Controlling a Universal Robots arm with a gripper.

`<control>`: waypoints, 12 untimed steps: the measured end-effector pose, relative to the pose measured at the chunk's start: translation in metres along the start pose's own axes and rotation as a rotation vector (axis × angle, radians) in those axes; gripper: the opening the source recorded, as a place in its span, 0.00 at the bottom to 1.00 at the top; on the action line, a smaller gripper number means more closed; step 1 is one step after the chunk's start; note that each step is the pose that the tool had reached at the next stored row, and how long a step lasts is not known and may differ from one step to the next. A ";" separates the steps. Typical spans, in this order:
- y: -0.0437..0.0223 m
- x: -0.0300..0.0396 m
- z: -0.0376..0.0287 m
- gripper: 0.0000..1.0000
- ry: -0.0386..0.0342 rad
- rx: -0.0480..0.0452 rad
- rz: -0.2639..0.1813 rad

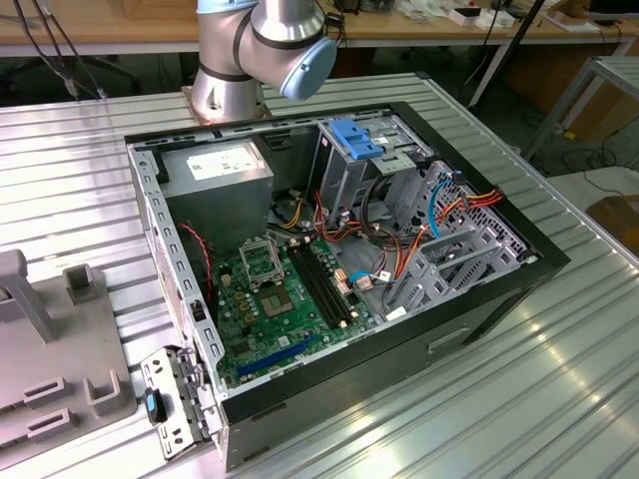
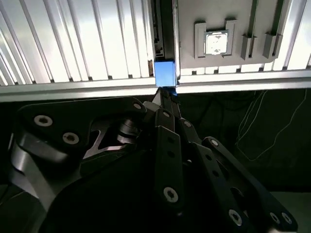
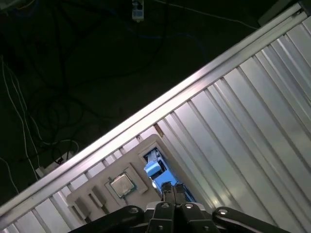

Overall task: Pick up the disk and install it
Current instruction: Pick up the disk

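Blue-railed disk (image 3: 152,168) edge-up in grey fixture (image 3: 138,173)

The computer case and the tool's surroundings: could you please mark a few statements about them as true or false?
1. The computer case lies open on the ribbed table. True.
2. The motherboard is red. False: it is green.
3. In the second wrist view, the disk, blue at its end, sits just ahead of the tool. True.
4. The power-supply box stands outside the case. False: it sits inside.
5. A processor chip lies in the grey fixture near the disk. True.
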State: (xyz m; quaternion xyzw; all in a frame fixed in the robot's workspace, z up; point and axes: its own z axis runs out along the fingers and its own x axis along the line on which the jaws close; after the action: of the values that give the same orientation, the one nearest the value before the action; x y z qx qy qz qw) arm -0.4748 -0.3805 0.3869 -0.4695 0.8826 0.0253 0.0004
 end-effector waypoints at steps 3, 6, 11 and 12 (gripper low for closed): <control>0.0000 0.0000 0.0000 0.11 0.0023 -0.0013 -0.053; 0.0000 0.0000 0.0000 0.11 0.0043 -0.0024 -0.097; 0.0001 0.0000 0.0001 0.11 0.0081 -0.0045 -0.184; 0.0000 0.0000 0.0002 0.11 0.0097 -0.0053 -0.218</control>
State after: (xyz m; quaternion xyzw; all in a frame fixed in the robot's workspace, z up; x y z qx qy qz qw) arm -0.4749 -0.3805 0.3867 -0.5629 0.8261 0.0252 -0.0024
